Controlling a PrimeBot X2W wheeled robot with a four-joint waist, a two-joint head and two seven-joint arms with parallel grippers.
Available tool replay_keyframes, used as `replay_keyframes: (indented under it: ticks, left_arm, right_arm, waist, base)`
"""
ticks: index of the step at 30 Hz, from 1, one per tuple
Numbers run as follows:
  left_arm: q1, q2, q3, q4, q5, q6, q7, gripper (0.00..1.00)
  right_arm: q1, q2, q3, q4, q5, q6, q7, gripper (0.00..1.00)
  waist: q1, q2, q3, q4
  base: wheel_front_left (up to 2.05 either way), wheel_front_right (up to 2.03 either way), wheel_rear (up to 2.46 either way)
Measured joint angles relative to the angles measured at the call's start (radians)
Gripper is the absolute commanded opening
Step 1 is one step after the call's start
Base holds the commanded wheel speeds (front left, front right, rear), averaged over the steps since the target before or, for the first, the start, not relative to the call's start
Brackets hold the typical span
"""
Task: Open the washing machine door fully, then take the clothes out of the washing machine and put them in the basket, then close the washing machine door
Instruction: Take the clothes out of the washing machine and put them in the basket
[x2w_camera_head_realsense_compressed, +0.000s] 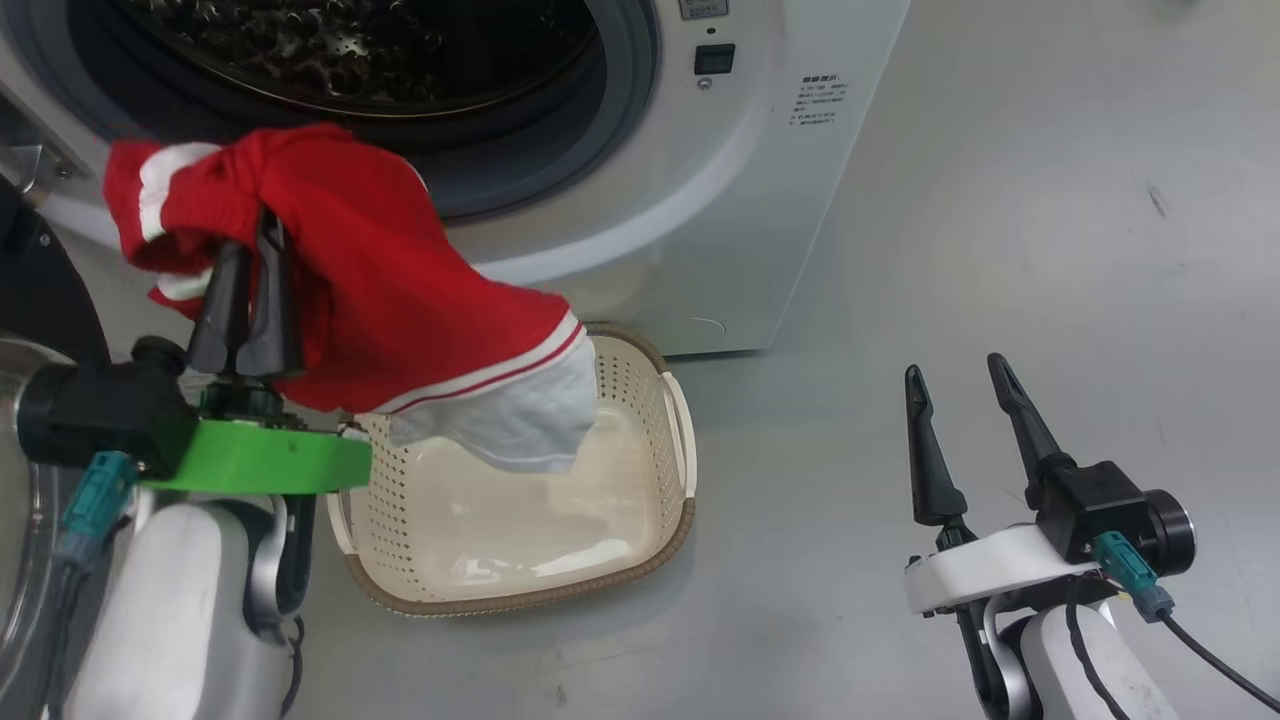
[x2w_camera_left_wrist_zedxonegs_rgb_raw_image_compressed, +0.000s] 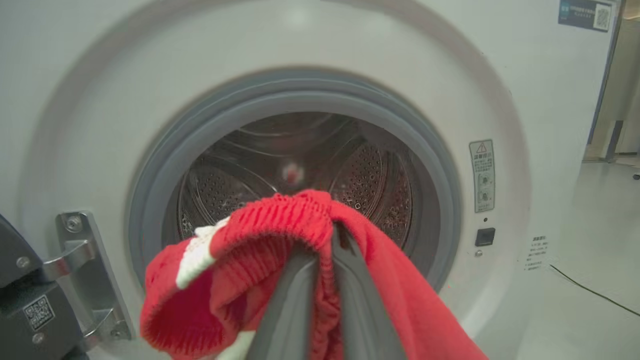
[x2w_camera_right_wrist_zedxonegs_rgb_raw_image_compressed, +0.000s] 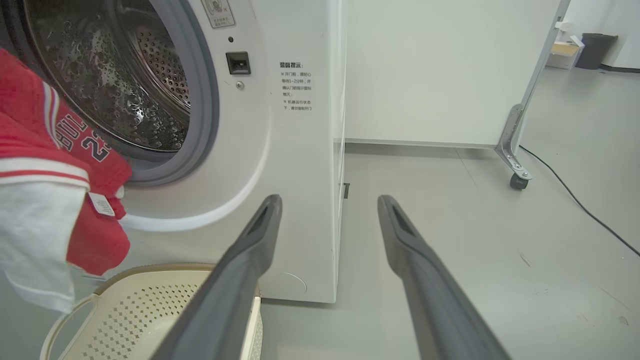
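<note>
Our left gripper (x2w_camera_head_realsense_compressed: 255, 238) pinches a fold of the red jersey (x2w_camera_head_realsense_compressed: 400, 310), jaws nearly shut, holding it high so its white hem hangs over the basket's (x2w_camera_head_realsense_compressed: 560, 596) twelve o'clock edge, we judge for lowering in. Our right gripper (x2w_camera_head_realsense_compressed: 953, 366), at four o'clock, gapes wide and empty.

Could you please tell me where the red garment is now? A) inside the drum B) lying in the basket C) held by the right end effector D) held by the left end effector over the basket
D: the left end effector grips the garment, hanging over the basket.
</note>
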Motion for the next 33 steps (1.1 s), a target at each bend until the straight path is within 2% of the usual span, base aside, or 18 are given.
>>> replay_keyframes:
  ticks: [8,19,27,33]
  left_arm:
    - [0.117,-0.005,-0.066,0.051,-0.007,-0.016,0.055,0.00]
    - [0.123,0.016,-0.106,0.183,-0.003,-0.037,0.153,0.00]
    - [0.012,0.056,-0.099,0.310,0.007,-0.048,0.222,0.00]
    - [-0.083,0.066,-0.079,0.429,0.002,-0.051,0.286,0.00]
  right_arm:
    - [0.000,0.002,0.013,-0.022,-0.002,0.005,0.000,1.00]
    - [-0.025,0.012,0.047,-0.058,-0.012,0.008,0.000,1.00]
    - [-0.070,0.016,0.075,-0.077,-0.013,0.008,0.000,1.00]
    - [-0.103,0.020,0.087,-0.087,-0.011,0.008,0.000,1.00]
  waist:
    - [0.0000,0.0000,0.049,-0.019]
    - [0.0000,-0.0001,0.158,-0.063]
    - [0.0000,0.0000,0.256,-0.120]
    - [0.0000,0.0000,0.330,-0.165]
  base:
    - [0.00,0.00,0.00]
    - [0.00,0.00,0.00]
    - [0.00,0.00,0.00]
    - [0.00,0.00,0.00]
